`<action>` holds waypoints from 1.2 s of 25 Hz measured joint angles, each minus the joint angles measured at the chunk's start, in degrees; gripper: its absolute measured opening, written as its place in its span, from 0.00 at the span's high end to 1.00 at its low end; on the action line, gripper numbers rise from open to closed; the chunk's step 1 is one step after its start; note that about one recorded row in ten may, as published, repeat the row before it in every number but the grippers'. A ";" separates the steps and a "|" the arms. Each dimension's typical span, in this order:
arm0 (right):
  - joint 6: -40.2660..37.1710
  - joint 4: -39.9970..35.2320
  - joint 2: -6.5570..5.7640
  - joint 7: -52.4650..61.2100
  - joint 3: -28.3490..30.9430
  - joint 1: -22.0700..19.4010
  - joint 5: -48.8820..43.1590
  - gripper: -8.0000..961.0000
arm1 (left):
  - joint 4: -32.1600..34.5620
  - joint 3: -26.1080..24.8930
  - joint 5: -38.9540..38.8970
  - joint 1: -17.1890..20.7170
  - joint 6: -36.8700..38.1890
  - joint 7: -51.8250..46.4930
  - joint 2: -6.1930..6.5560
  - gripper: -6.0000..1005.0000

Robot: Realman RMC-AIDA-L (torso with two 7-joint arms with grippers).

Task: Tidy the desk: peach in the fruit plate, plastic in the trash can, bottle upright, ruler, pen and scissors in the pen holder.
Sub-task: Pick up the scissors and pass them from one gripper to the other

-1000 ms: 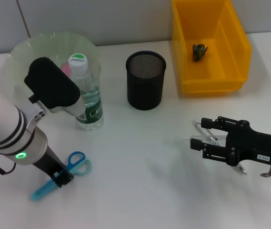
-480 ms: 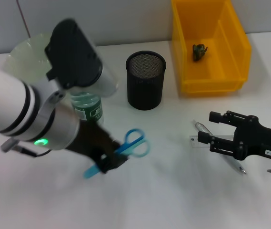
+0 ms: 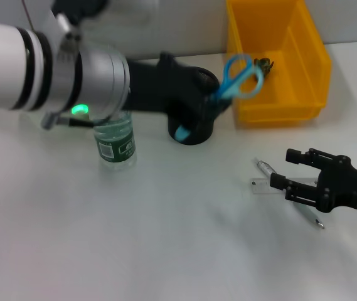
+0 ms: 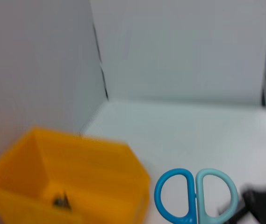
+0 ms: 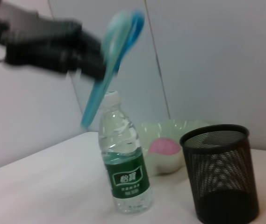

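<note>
Head view: the left tool (image 3: 211, 103) grips the scissors (image 3: 239, 74) by the blades, handles up, tilted over the holder (image 3: 192, 106) near 12 o'clock, not yet dropped in. The bottle (image 3: 117, 143) stands upright at 10 o'clock. The right wrist view shows the peach (image 5: 165, 146) already in the plate (image 5: 182, 127). Something small lies in the bin (image 3: 277, 63), probably the plastic. At 4 o'clock the right tool (image 3: 280, 170) hangs open over the pen (image 3: 268, 168) and ruler (image 3: 265, 185), both left on the bench (image 3: 165, 238).

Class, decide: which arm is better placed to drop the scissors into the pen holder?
Left. Its pincer already grips the scissors above the pen holder; the right pincer sits by the pen.
</note>
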 joint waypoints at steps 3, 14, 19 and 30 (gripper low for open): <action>-0.03 0.03 -0.04 -0.19 0.63 -0.52 0.00 0.30 | -5.45 -3.18 -11.57 0.40 -8.18 7.04 0.06 0.74; 0.14 0.24 -0.07 -0.28 0.78 -0.63 0.00 0.31 | -34.35 0.06 -57.93 -1.71 -21.07 52.98 -0.30 0.74; 0.20 0.25 -0.07 -0.28 0.77 -0.63 0.00 0.31 | -43.92 2.50 -73.78 -4.17 -20.61 68.06 -0.31 0.74; 0.20 0.25 0.48 -0.28 0.77 0.51 0.00 0.31 | -59.85 14.73 -110.23 -7.29 -18.72 106.30 -0.41 0.74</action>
